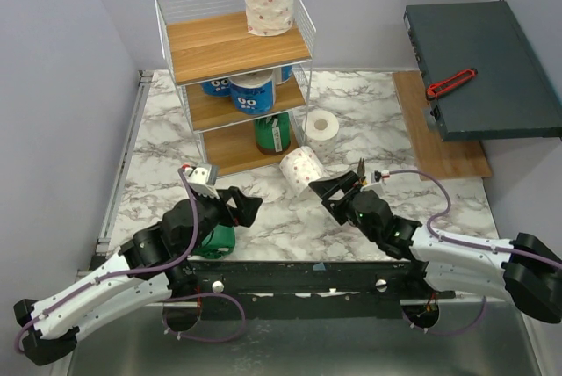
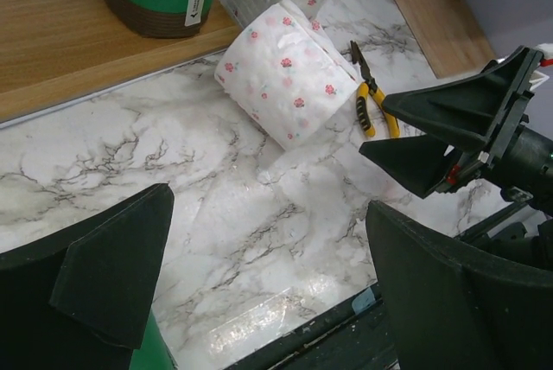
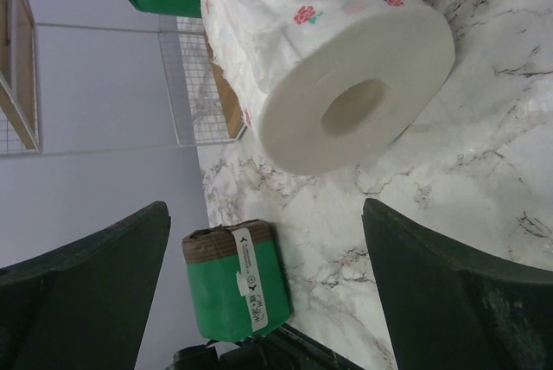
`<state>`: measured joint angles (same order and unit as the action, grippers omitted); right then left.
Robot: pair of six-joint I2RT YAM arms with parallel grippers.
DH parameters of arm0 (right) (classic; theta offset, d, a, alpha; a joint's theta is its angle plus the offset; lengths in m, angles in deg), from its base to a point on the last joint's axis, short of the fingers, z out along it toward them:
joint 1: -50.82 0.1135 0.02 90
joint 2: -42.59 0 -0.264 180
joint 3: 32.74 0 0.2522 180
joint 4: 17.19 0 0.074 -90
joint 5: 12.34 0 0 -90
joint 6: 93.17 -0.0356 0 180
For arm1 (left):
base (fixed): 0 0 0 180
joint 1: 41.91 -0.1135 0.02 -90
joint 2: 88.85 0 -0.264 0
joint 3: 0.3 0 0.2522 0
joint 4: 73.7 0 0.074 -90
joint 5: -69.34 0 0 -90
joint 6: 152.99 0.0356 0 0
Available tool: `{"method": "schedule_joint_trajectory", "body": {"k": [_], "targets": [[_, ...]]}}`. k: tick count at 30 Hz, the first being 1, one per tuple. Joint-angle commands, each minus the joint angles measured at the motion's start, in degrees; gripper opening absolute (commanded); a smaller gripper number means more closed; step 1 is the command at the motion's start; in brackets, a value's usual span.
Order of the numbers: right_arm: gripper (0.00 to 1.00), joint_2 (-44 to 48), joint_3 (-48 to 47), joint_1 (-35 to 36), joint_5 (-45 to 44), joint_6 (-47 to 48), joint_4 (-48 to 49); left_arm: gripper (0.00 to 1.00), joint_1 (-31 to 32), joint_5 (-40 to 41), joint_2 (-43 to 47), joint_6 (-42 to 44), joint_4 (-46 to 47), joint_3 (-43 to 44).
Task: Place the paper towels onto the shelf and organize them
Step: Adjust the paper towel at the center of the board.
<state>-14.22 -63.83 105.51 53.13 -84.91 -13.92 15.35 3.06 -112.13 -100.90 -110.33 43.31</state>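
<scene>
The right arm (image 1: 421, 244) is reaching in low from the near right, its forearm lying almost flat over the tabletop (image 1: 386, 121) and its wrist rolled onto its side. The right jaws are standing wide apart and gripping nothing. They are facing the hollow end of a speckled roll (image 3: 346, 50), which is lying on its side on the marble just in front of the shelf (image 1: 176, 25), near the jaws but not between them. The left arm (image 1: 132, 275) is stretching in from the near left, angled toward that roll. The left jaws are also gaping wide and empty, well apart from it. A green roll (image 1: 213, 240) is resting under the left wrist. Yellow-handled pliers (image 2: 373, 102) are lying just beside the speckled roll.
</scene>
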Motion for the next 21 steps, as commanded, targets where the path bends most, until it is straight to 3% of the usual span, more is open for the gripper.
{"method": "schedule_joint_trajectory", "body": {"k": [1, 21], "targets": [[0.95, -3.7, 1.1, -0.2, -2.7, -5.4, 8.3, 0.99, 0.3, 2.3, 1.1, -1.2, 0.0, -0.2], [0.82, -18.1, -1.1, -0.9, -6.7, -4.6, 20.2, 0.99, 0.3, 4.4, 4.3, 1.1, 1.2, -3.2]]}}
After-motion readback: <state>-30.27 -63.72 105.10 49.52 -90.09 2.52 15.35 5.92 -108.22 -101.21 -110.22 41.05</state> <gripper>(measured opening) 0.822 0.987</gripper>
